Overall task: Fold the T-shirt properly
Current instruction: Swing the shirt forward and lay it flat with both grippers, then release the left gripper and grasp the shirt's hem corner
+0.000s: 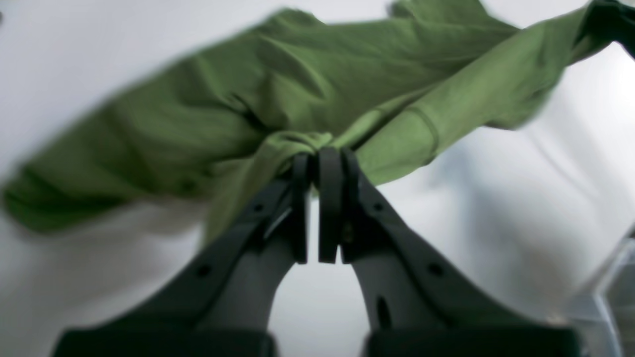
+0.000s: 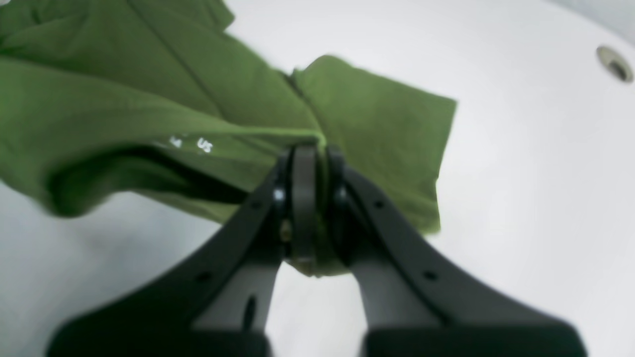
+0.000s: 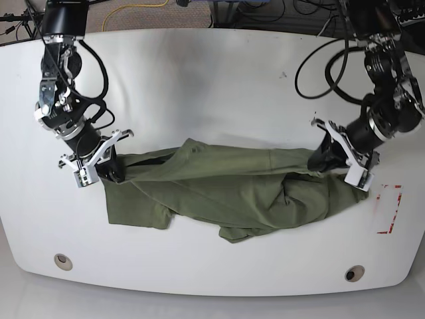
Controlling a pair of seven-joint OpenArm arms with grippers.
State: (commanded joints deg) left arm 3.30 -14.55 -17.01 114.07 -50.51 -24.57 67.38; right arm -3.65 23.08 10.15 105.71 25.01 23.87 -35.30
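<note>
Olive-green T-shirt is stretched across the white table, held at both ends. At base-view left, the right gripper is closed on a bunched edge of the T-shirt, cloth pinched between its fingers and poking out below them; pale printed lettering is seen on the fabric just beside the grip, and a short sleeve hangs to its right. Mid-span, the fabric is creased and sags in folds onto the table. At base-view right, the left gripper is clamped on a gathered bunch of cloth, fingers nearly together.
</note>
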